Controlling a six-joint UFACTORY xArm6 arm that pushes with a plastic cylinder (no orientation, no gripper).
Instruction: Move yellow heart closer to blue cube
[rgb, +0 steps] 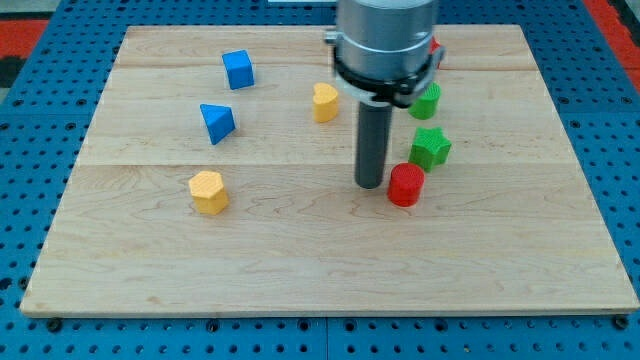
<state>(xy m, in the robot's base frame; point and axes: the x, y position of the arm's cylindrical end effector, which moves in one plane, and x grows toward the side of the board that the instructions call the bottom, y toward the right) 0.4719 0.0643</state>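
The yellow heart (325, 102) lies on the wooden board near the top middle. The blue cube (238, 70) sits up and to the left of it, with a gap between them. My tip (371, 184) rests on the board below and to the right of the yellow heart, well apart from it, and just left of the red cylinder (406, 185).
A blue triangular block (217, 122) lies below the blue cube. A yellow hexagonal block (209, 192) sits at the lower left. A green star-like block (430, 148) and another green block (427, 102) sit right of the rod. A red block (435, 47) is mostly hidden behind the arm.
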